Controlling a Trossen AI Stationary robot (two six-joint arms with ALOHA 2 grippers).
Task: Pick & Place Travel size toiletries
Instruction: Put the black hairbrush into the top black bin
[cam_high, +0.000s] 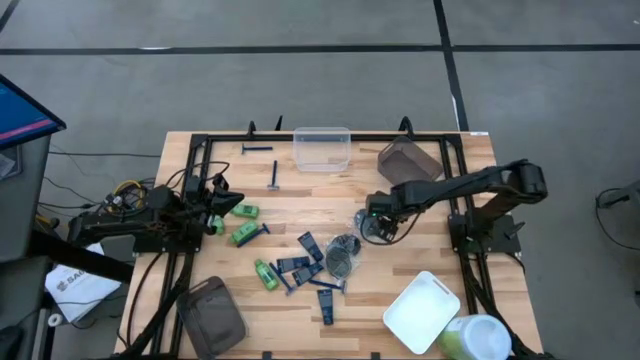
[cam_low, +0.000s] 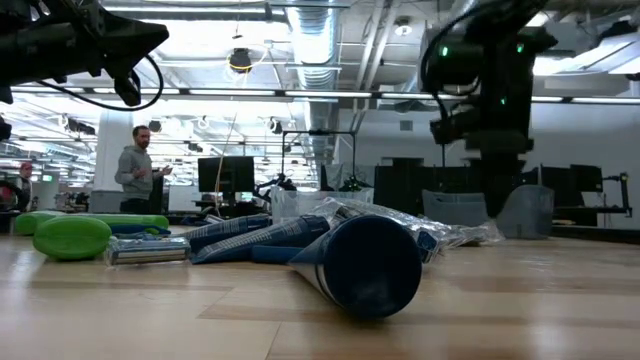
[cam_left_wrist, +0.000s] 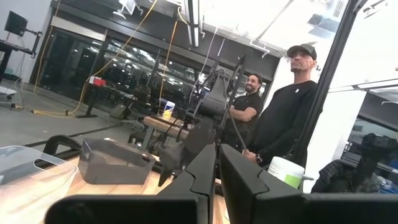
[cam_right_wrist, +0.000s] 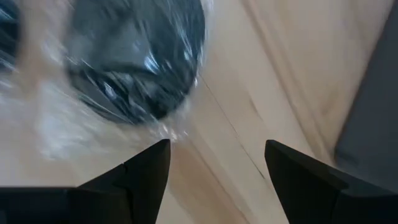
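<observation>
reaching for a round greyish disc in clear crinkled wrap (cam_right_wrist: 134, 59), the right hand (cam_right_wrist: 214, 171) hangs released just above the wooden counter (cam_high: 420, 215).

the wrapped disc (cam_high: 368, 222) lies near the counter's middle, just beside the right hand (cam_high: 378, 222), whose two dark fingers (cam_right_wrist: 146, 165) stand spread with bare wood between them. the rest of the toiletries lie scattered: flat dark navy tubes (cam_high: 305, 262) and bright green mini bottles (cam_high: 245, 233). the left hand (cam_high: 213, 212) waits at the counter's left edge, fingers pressed together and empty. to do this well, the right hand should probably centre over the disc before lowering, since the slick wrap may slip, and close on the disc's body rather than loose film.
</observation>
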